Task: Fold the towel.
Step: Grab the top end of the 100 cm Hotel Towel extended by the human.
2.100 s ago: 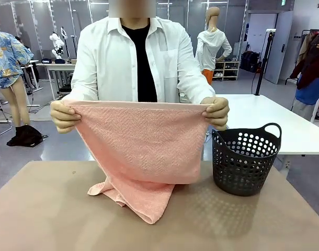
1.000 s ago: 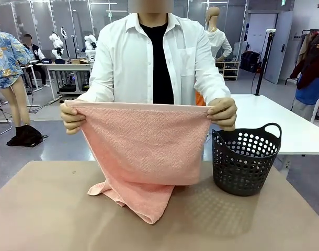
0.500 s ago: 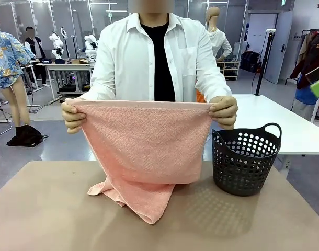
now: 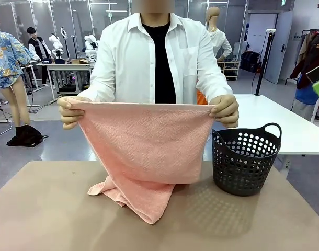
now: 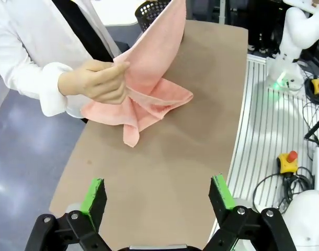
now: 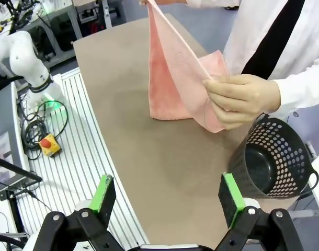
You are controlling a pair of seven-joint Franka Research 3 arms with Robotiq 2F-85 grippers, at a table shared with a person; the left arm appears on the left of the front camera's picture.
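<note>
Front view: the person across from me holds the salmon-pink terry towel stretched by its top corners, one hand at each end. Its lower end lies crumpled on the brown bench, just beside the dark perforated plastic basket. I judge this the presenting step, with no fold made yet. Against the picture half a second back, the top edge looks pulled a little wider, while the heap below lies the same.

Left wrist view: my left gripper hangs released over bare bench, well short of the towel.

Right wrist view: my right gripper is likewise released and carries nothing. Next, I reckon each arm must reach forward for a towel corner.
</note>
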